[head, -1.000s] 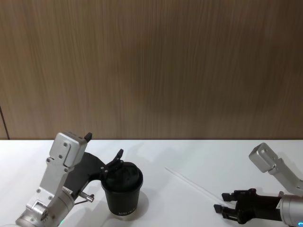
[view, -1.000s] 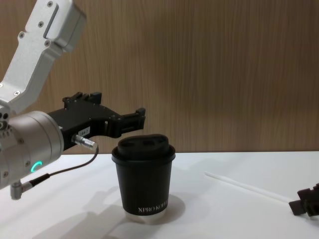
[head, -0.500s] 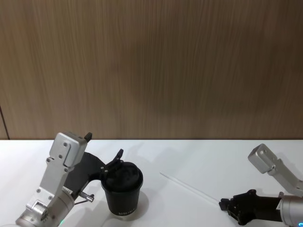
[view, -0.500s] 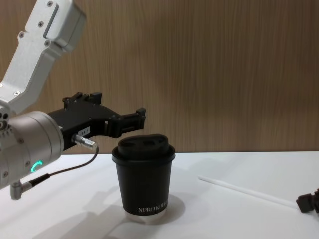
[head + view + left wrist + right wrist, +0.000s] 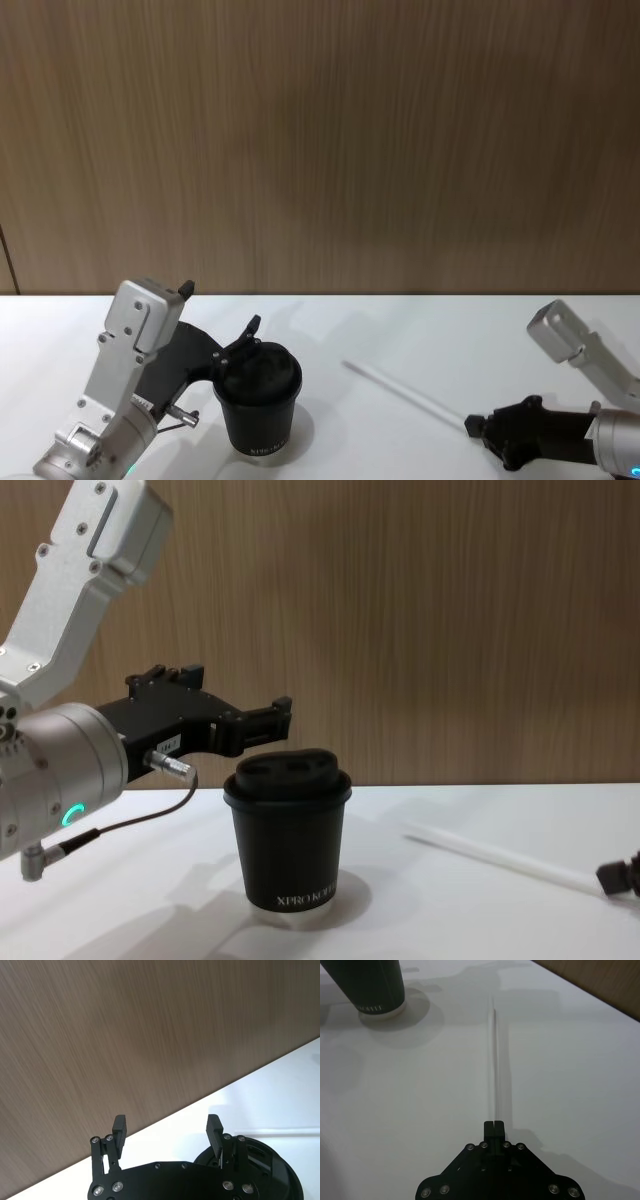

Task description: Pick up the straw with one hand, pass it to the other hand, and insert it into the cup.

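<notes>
The thin white straw (image 5: 405, 394) lies slanted, low over the white table, to the right of the cup. My right gripper (image 5: 472, 428) is shut on its near end. In the right wrist view the straw (image 5: 493, 1065) runs straight out from the closed right gripper (image 5: 494, 1125) up the picture. The black lidded cup (image 5: 258, 400) stands upright at the left. My left gripper (image 5: 220, 305) hovers open just behind and above the cup's lid (image 5: 260, 1160), holding nothing. From the chest, the straw (image 5: 500, 858) points from the right gripper (image 5: 612, 878) toward the cup (image 5: 290, 840).
A wood-panelled wall (image 5: 320, 140) stands behind the white table (image 5: 400, 330). A thin dark cable (image 5: 120, 825) loops from my left wrist down beside the cup. Open table lies between the cup and the straw.
My right gripper went from open around the straw's near end to shut on it. The straw's far tip shifted slightly left, then rose a little. The left arm has not moved.
</notes>
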Tool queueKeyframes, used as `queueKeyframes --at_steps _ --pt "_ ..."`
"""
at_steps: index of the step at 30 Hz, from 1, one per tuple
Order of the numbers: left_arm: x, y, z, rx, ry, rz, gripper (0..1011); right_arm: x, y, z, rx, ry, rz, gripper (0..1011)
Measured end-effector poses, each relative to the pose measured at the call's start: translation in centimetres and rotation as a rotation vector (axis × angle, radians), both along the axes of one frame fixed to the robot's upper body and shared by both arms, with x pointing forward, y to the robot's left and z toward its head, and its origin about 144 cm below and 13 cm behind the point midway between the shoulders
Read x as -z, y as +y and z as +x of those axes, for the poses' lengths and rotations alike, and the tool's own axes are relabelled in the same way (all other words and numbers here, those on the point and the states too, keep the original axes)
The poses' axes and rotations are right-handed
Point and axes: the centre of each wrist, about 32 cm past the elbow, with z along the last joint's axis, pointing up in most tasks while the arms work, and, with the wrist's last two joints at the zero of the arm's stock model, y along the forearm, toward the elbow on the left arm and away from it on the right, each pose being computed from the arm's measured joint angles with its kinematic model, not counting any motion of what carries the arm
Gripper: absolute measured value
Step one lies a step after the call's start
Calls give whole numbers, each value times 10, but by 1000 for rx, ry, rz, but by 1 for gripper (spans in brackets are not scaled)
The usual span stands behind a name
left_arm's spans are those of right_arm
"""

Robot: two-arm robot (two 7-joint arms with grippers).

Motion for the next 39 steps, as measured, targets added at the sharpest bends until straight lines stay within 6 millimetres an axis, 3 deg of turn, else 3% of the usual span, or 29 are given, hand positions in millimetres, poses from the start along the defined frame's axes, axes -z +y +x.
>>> queueKeyframes --at_steps 25,39 --pt "0 0 0 0 0 0 1002 -31 7 -7 114 -190 317 2" --pt "0 0 0 0 0 0 1003 -34 23 -12 115 -239 541 2"
